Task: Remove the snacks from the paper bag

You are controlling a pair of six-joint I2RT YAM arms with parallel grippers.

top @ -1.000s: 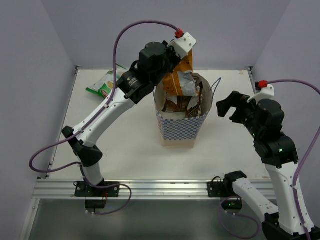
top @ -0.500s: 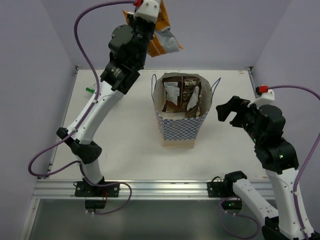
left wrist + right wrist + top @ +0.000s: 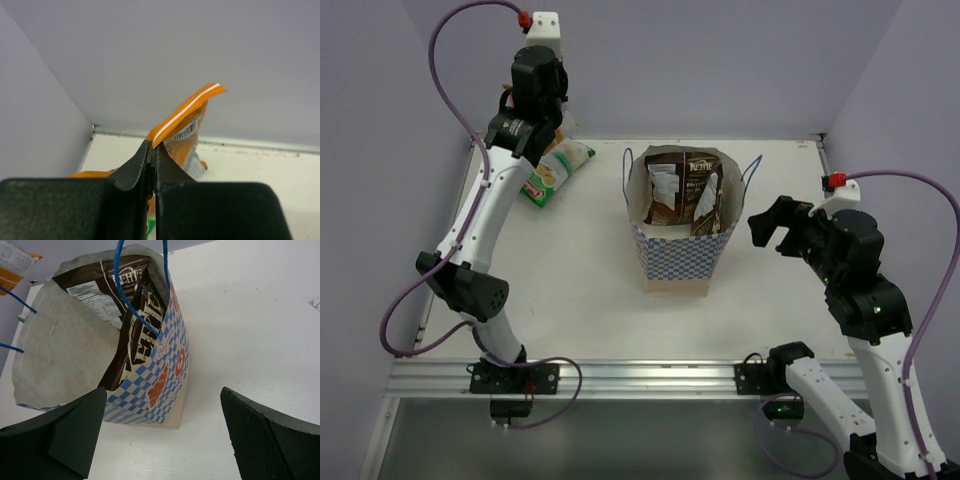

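Well to the left of the paper bag, raised near the back wall, the left gripper has its jaws pressed together on an edge of the one orange packet, which sticks out beyond the fingertips. The one green and white packet lies flat on the table to the bag's left. Inside the upright bag, two dark brown packets stand on end side by side, and just right of the bag the right gripper hovers with its jaws spread wide, holding nothing.

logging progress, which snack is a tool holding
The orange packet, in the left tool; the green one lies on the table, both brown ones in the bag.
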